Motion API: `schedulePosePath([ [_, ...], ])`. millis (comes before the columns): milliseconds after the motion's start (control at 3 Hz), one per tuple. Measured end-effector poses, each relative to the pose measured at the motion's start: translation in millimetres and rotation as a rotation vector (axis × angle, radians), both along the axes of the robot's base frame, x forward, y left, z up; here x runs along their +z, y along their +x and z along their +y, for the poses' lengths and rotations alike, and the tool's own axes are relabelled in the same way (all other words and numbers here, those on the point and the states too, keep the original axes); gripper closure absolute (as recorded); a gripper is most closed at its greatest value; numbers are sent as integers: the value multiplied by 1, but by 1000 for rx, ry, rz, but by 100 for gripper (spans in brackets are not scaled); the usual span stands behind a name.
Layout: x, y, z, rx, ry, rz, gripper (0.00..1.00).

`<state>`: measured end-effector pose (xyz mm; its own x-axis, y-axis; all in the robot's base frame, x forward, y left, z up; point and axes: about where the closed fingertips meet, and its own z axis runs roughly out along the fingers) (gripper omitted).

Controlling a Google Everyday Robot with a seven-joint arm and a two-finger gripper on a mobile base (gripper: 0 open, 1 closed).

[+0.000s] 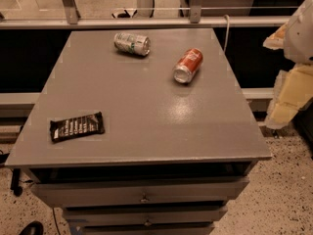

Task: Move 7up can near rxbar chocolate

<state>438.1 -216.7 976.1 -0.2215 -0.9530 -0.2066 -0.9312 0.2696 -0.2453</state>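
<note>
The 7up can [132,43], silvery-white with green markings, lies on its side near the far edge of the grey table top [146,106]. The rxbar chocolate [77,127], a flat dark wrapper with white lettering, lies flat near the front left corner. The two are far apart. My gripper [287,98] hangs at the right edge of the camera view, beyond the table's right side, away from both objects and holding nothing that I can see.
A red-orange drink can [188,65] lies on its side to the right of the 7up can. The table has drawers [142,192] at its front. A rail and glass partition [146,22] run behind the far edge.
</note>
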Motion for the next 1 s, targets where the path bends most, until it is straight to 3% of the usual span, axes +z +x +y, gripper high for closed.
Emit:
schedulePosePath([
  [667,-3,13,9,3,28,-14,0],
  [1000,-12,58,38,20,115,-48,0],
])
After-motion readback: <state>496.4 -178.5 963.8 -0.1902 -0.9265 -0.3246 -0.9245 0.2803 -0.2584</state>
